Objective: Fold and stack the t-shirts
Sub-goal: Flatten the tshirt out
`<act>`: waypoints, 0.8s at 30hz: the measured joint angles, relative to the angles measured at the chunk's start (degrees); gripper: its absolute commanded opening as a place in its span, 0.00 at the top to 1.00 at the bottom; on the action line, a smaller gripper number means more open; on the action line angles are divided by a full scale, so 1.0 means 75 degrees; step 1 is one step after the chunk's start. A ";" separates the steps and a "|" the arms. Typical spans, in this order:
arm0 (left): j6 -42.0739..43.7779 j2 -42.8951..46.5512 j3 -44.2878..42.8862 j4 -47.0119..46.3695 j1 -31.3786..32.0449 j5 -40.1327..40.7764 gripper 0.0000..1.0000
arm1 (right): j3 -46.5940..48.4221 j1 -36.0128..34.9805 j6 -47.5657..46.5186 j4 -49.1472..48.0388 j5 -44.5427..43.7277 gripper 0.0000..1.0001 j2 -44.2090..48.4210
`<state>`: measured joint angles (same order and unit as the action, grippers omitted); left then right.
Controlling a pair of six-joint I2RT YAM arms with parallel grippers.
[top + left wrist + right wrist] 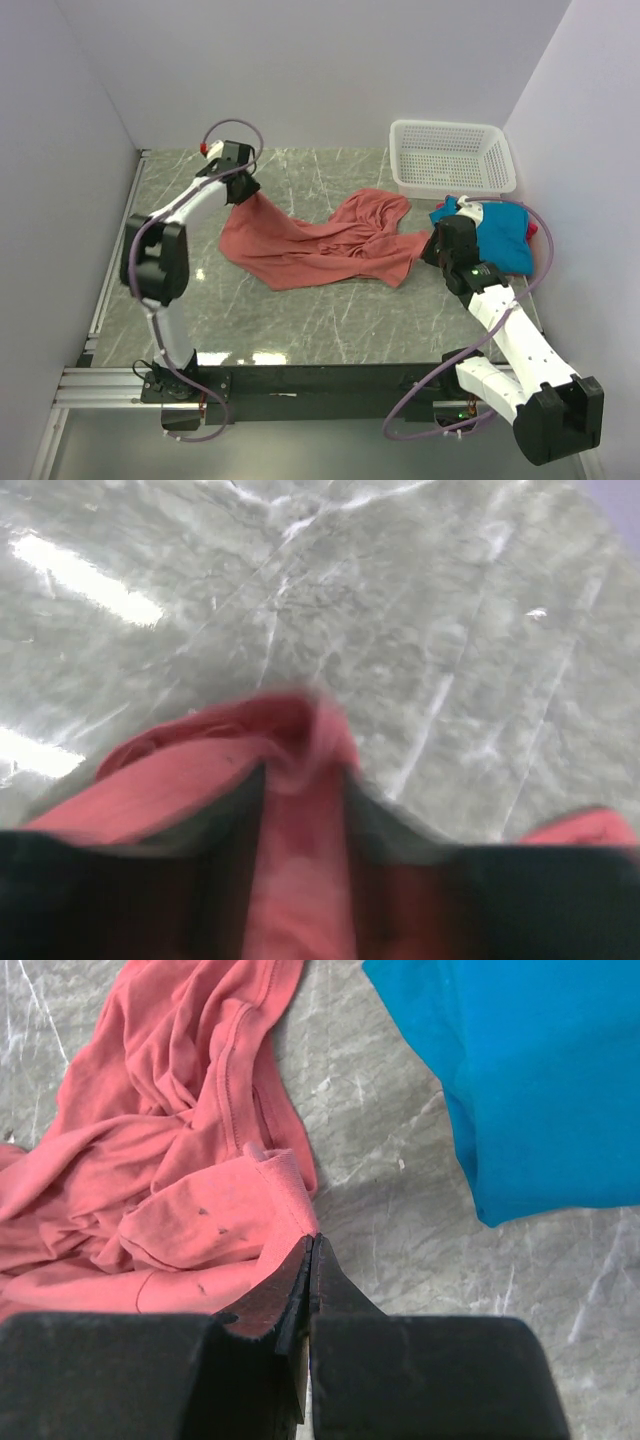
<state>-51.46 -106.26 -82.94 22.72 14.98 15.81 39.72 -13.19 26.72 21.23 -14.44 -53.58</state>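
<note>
Grey-green marble table [330, 320] under us, glossy with light streaks, and pale lilac walls [300, 70] on three sides. Our left gripper [243, 190] is opening around a corner of the salmon-red t-shirt [320, 245], raised at far left; the rest lies crumpled mid-table. Our right gripper [432, 250], fingers pressed together, sits at the shirt's right edge. The teal-blue t-shirt [500, 235] lies by the right wall, just beside the white basket [452, 155].
</note>
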 measured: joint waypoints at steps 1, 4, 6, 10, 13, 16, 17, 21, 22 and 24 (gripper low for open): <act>0.0125 -0.0475 -0.0382 0.0061 -0.0006 -0.0035 0.03 | 0.0000 0.0012 -0.0017 -0.0026 0.0047 1.00 -0.0035; 0.0344 -0.1142 -0.0807 0.0312 -0.0026 -0.0160 0.01 | 0.0000 0.0032 -0.0076 -0.0087 0.0122 1.00 -0.0093; 0.0411 -0.1090 -0.0615 0.0437 -0.0035 -0.0192 0.01 | 0.0000 0.0044 -0.0102 -0.0090 0.0160 1.00 -0.0099; 0.0420 0.0189 0.0848 0.0533 -0.0047 -0.0050 0.01 | 0.0000 0.0047 -0.0122 -0.0093 0.0251 1.00 -0.0099; 0.0230 0.1539 0.2034 0.0752 -0.0073 0.0163 0.01 | 0.0000 0.0047 -0.0143 -0.0090 0.0277 1.00 -0.0099; -0.0050 0.2442 0.2917 0.0822 -0.0160 0.0219 0.01 | 0.0000 0.0047 -0.0146 -0.0093 0.0289 1.00 -0.0099; -0.0111 0.2594 0.3150 0.0839 -0.0195 0.0210 0.01 | 0.0000 0.0047 -0.0146 -0.0096 0.0306 1.00 -0.0096; -0.0309 0.2605 0.3899 0.0845 -0.0297 0.0041 0.10 | 0.0000 0.0050 -0.0146 -0.0111 0.0396 1.00 -0.0099; -0.0326 0.2535 0.3993 0.0848 -0.0294 -0.0038 0.13 | 0.0000 0.0050 -0.0146 -0.0117 0.0420 1.00 -0.0099; -0.0370 0.2314 0.4071 0.0848 -0.0294 -0.0187 0.17 | 0.0000 0.0050 -0.0146 -0.0134 0.0449 1.00 -0.0099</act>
<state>-54.24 -88.90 -52.40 29.08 12.78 14.41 39.72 -12.82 25.63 20.23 -11.07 -54.33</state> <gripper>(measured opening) 0.880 0.006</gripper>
